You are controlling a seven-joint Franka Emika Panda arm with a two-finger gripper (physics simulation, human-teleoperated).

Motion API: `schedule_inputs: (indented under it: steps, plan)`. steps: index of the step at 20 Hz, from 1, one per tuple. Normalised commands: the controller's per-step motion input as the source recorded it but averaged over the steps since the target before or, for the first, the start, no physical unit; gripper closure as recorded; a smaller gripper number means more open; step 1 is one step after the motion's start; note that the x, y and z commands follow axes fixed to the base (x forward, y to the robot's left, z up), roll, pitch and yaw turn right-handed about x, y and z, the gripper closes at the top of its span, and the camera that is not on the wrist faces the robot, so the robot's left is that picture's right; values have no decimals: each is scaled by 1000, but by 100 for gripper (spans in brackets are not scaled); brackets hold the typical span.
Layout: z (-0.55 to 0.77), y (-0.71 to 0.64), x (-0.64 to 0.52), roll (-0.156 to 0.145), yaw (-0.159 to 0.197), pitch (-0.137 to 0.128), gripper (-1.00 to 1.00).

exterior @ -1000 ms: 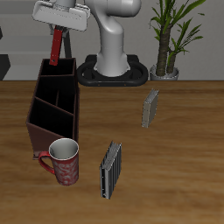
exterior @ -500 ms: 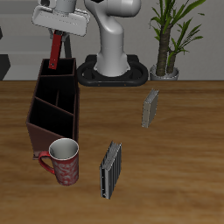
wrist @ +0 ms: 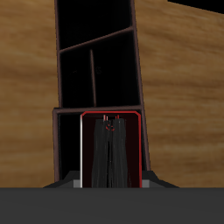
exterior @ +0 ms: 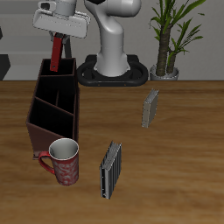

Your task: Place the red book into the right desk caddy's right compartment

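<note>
My gripper [exterior: 59, 35] is shut on the red book [exterior: 57, 54] and holds it upright by its top edge. The book hangs over the back end of the right desk caddy [exterior: 35, 131], the long dark maroon box lying lengthwise toward the table's front edge. In the wrist view the red book [wrist: 111, 159], red covers around dark pages, is framed by the walls of the small end cell, the right compartment [wrist: 68, 144]. The middle cell [wrist: 114, 74] and the larger end cell [wrist: 96, 22] lie beyond it. I cannot tell whether the book's lower edge is inside the cell.
A red mug [exterior: 63, 162] stands at the caddy's front end. A black-and-grey striped book [exterior: 110, 170] stands near the table's front edge. A small pale grey book [exterior: 150, 108] stands mid-table. A potted plant [exterior: 168, 39] and the robot base [exterior: 114, 61] are at the back.
The gripper with the red book has shifted only slightly over the caddy's back end. Nothing else has moved.
</note>
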Motion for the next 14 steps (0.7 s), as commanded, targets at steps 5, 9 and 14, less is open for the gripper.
schedule_inputs:
  steps: [5, 9, 14]
  plan:
    - [-111, -25, 50, 1, -2, 13, 100]
    - [-228, 49, 36, 22, -27, 52, 100]
    - [-120, 112, -111, 42, 3, -3, 100]
